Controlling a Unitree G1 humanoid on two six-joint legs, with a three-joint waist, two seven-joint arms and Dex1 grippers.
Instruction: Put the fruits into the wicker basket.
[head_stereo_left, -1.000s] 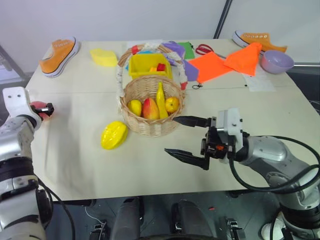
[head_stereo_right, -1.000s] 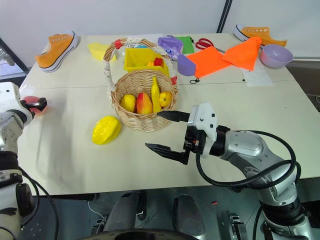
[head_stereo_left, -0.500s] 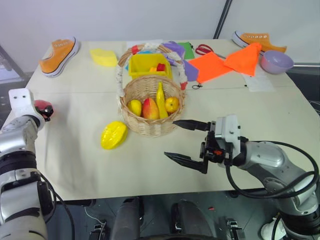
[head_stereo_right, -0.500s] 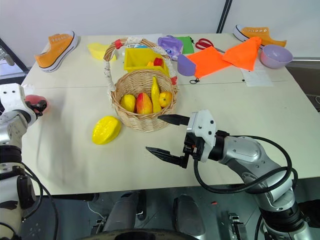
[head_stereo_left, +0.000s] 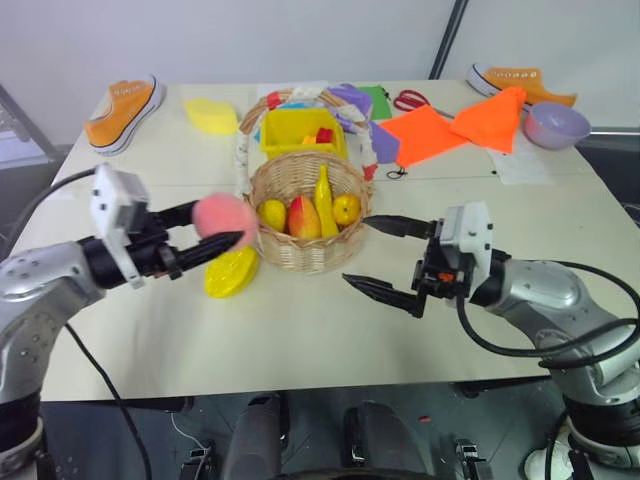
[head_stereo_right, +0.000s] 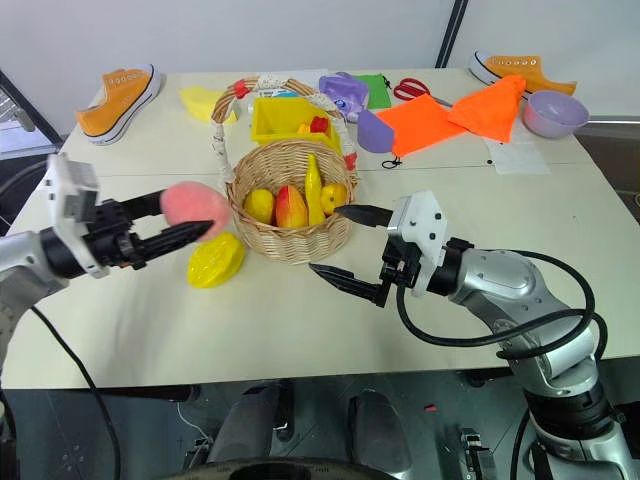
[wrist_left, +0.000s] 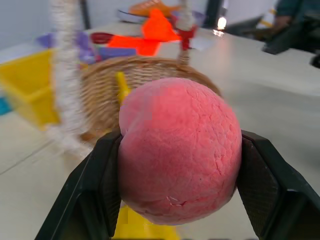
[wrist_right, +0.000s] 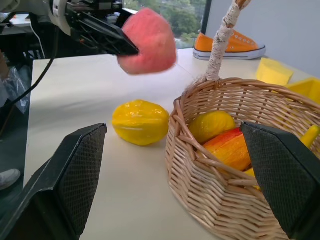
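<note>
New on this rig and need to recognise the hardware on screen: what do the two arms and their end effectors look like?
Both arms are silver-grey metal with black joint sections and loose black cables looping alongside. Each wrist carries a white boxy housing. The left end effector and right end effector each have two long, tapering black fingers; the wrist views show textured black pads on their inner faces. The right one has small red-orange markings near its base.

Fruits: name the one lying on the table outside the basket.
The yellow ridged fruit, on the table beside the wicker basket; the peach is held, the others sit inside.

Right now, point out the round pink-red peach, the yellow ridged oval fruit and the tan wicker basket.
round pink-red peach (wrist_left: 177, 150), left wrist view, front face.
yellow ridged oval fruit (wrist_right: 140, 121), right wrist view, middle.
tan wicker basket (head_stereo_left: 305, 252), left eye view, front wall.
</note>
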